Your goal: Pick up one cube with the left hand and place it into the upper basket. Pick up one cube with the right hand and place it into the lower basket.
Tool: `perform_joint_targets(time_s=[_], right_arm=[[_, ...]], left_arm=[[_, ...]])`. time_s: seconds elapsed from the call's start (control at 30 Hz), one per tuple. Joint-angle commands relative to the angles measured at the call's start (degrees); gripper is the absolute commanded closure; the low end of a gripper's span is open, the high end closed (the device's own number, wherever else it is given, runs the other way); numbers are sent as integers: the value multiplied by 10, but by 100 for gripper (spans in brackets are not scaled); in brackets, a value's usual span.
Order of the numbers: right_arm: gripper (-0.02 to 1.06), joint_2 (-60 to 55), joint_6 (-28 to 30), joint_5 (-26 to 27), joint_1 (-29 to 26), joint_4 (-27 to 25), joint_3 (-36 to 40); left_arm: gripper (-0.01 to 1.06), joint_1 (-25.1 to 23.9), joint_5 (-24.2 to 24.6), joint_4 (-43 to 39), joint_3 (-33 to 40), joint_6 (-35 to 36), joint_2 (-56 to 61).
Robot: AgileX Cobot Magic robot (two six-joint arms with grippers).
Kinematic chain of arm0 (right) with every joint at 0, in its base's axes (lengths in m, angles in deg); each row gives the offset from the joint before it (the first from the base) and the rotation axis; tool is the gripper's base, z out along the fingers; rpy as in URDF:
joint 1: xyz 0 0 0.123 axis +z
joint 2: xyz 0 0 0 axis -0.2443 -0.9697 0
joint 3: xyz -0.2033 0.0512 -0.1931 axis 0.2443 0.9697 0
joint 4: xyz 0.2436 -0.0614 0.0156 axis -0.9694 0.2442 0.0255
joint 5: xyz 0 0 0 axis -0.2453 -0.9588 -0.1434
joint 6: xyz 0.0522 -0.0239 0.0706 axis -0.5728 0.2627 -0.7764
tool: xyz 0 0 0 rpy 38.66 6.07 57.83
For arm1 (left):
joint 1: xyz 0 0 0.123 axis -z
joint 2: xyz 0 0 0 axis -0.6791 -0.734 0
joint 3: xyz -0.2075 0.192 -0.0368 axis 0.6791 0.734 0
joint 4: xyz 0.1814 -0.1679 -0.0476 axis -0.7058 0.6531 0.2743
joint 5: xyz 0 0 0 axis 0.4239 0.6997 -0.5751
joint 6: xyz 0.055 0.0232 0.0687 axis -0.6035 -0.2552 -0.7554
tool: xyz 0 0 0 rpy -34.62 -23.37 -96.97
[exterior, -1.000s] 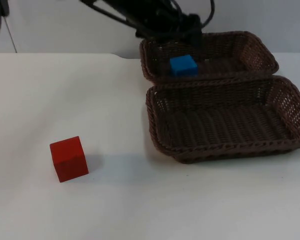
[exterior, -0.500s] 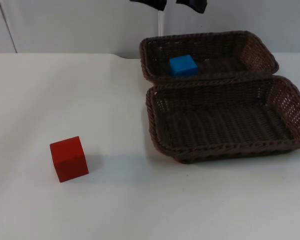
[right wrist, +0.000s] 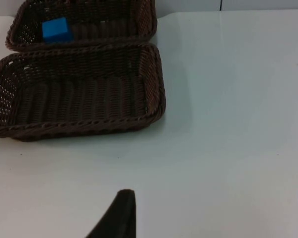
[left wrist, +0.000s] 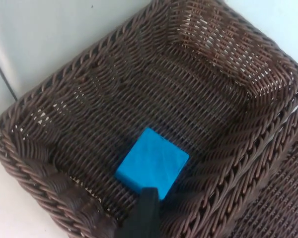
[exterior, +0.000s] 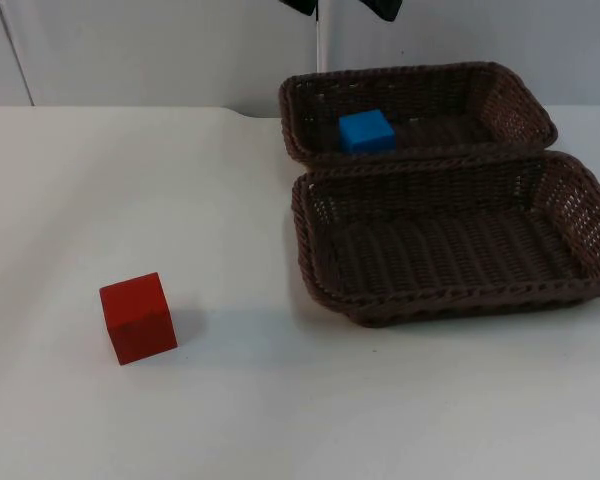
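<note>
While the blue cube (exterior: 366,131) already lies on the floor of the upper basket (exterior: 510,100), the red cube (exterior: 137,317) sits alone on the white tabletop (exterior: 230,400), well apart from the empty lower basket (exterior: 570,210), and it looks rigid, light and flat-sided, so I would pinch it across two opposite upright faces. The left tool (left wrist: 144,218) hangs above the blue cube, holding nothing. The right tool (right wrist: 116,215) waits over bare tabletop; I cannot tell how its fingers are set, but the left tool's are partly open.
</note>
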Motion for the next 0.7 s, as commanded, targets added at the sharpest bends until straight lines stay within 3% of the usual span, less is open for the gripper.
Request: perform_joint_targets(time_s=[0.0,0.3,0.67], right_arm=[[-1,3,5,2,-3,1,3],[-1,3,5,2,-3,1,3],[-1,3,5,2,-3,1,3]], left_arm=[[19,4,4,-5,-2,8,8],[19,4,28,-20,-2,9,8],[19,4,15,-19,-2,24,9]])
